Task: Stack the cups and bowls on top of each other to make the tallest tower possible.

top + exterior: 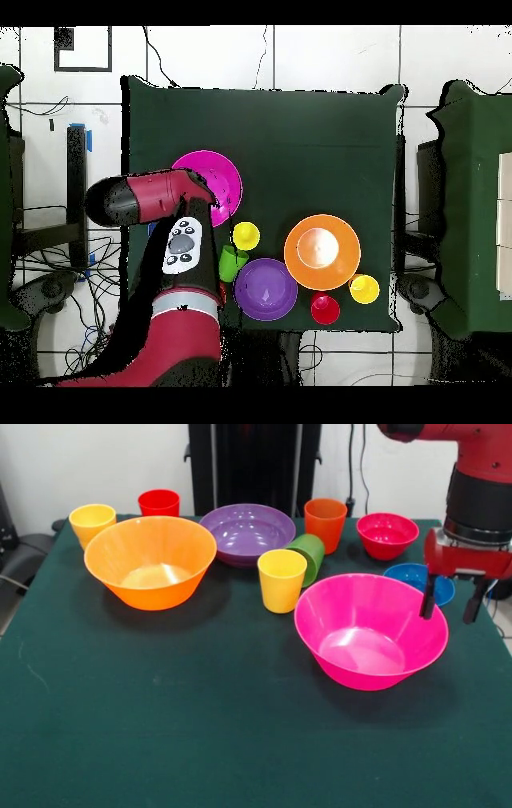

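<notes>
Front view: nothing is stacked yet. The gripper (450, 600) hangs at the pink bowl's (370, 634) three o'clock rim, fingers (429, 598) apart and empty, the blue bowl (411, 576) behind. Next, probably, comes a descent onto a thin, glossy rim. Cups are tapered; the green cup (310, 554) leans.

Overhead: the arm (150, 198) covers the pink bowl's nine o'clock side; the orange bowl (322, 251) sits well apart on the green tabletop (300, 140).

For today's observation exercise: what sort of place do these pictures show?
Probably a robotics lab: a red robot arm works over a green cloth-covered table set with plastic bowls and cups, with loose cables on the tiled floor.
</notes>
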